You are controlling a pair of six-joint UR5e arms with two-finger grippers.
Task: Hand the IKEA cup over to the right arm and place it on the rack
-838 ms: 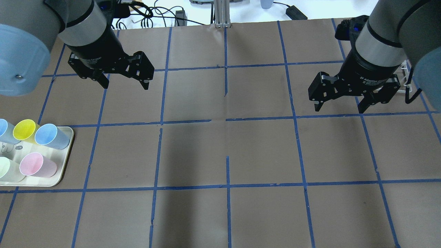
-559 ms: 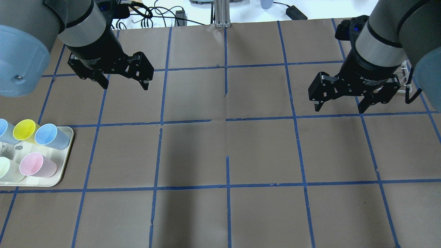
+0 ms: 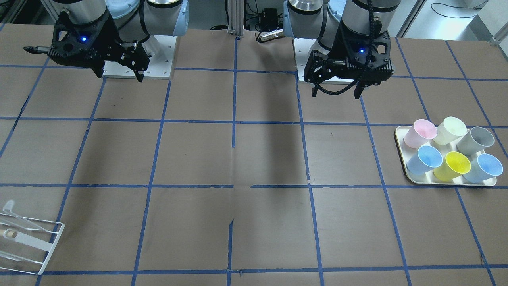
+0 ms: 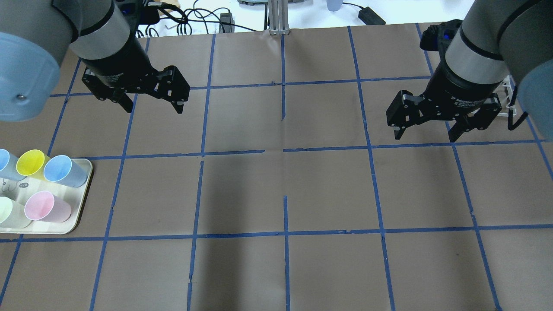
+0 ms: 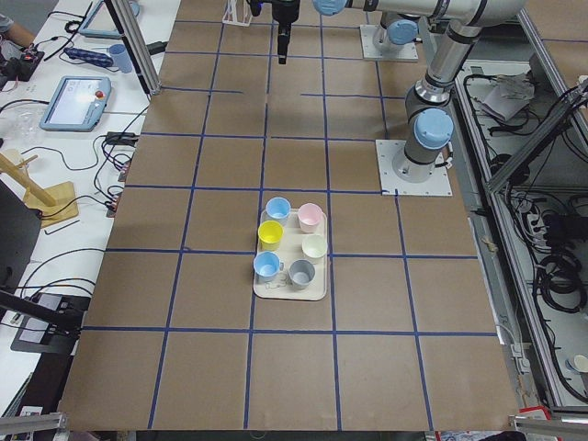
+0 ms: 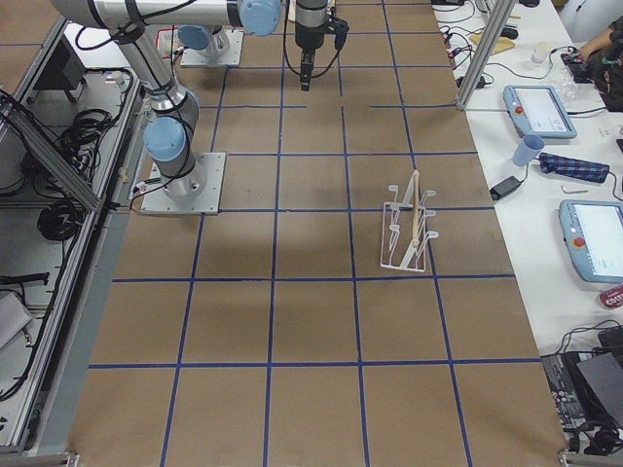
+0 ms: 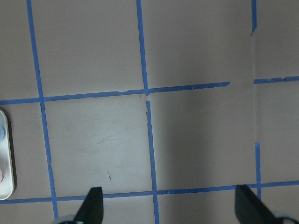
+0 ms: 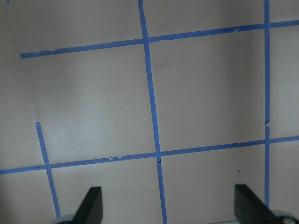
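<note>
The pale grey IKEA cup (image 3: 475, 140) stands upright on the cream tray (image 3: 448, 182) among coloured cups; it also shows in the exterior left view (image 5: 301, 273). It is out of the overhead view. My left gripper (image 4: 154, 108) is open and empty, hovering above the table well away from the tray (image 4: 82, 203); it also shows in the front-facing view (image 3: 335, 94). My right gripper (image 4: 424, 137) is open and empty, above the table's right side (image 3: 119, 77). The white wire rack (image 6: 409, 233) stands on the right side (image 3: 24, 238).
Pink (image 3: 420, 132), cream-white (image 3: 450, 130), yellow (image 3: 452, 164) and two light blue cups (image 3: 424, 159) share the tray. The tray's edge shows at the left of the left wrist view (image 7: 5, 158). Brown paper with blue tape lines covers the table (image 4: 285, 190).
My left gripper has barely moved, still open. The right arm has not moved.
</note>
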